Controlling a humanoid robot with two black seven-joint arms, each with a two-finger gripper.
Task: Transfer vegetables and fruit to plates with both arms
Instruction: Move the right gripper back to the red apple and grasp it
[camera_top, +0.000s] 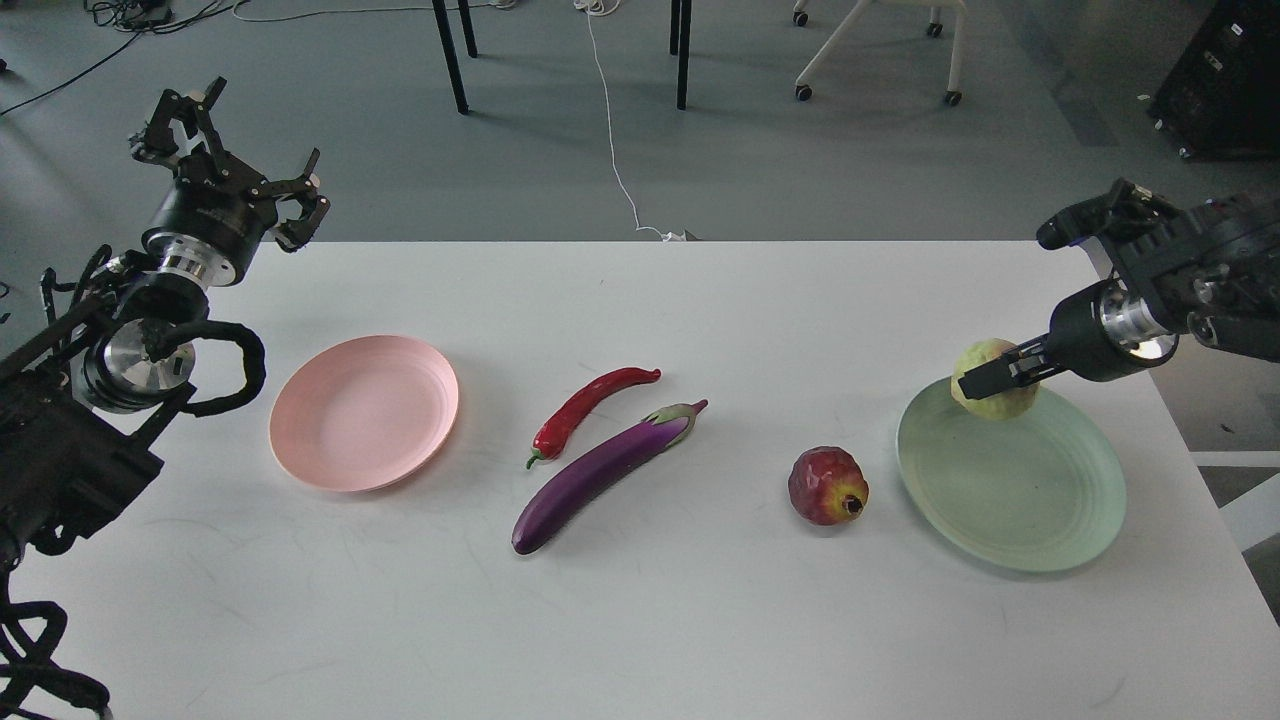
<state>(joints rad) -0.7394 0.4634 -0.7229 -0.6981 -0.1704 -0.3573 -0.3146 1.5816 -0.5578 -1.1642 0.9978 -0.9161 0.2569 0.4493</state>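
The yellow-green fruit (992, 380) sits in the right gripper (990, 378), whose dark fingers close across its front face; it hangs over the far rim of the pale green plate (1010, 480), and whether its underside touches the plate cannot be told from this angle. That makes one fruit in hand and one on the table: the pomegranate (827, 486) lies below and to the left of the right gripper, just beside the green plate's left edge but apart from it, crown turned toward the near right.

Two vegetables lie further left of that gripper, about midway between the two arms. The red chili pepper (588, 405) and the purple eggplant (598, 474) run side by side on the same diagonal, stems at opposite ends (the chili's green stem points near-left, the eggplant's cap far-right), close together without clearly touching.

Two plates in all: the green one under the right gripper, and the pale pink plate (364, 412), which holds nothing and lies below and to the right of the left gripper (245, 160).

The left gripper is raised beyond the far left corner of the white table (700, 620), its prongs spread wide with nothing between them, well apart from every fruit and vegetable.

Past the table, a white cable (615, 150) trails across the grey floor (850, 170).
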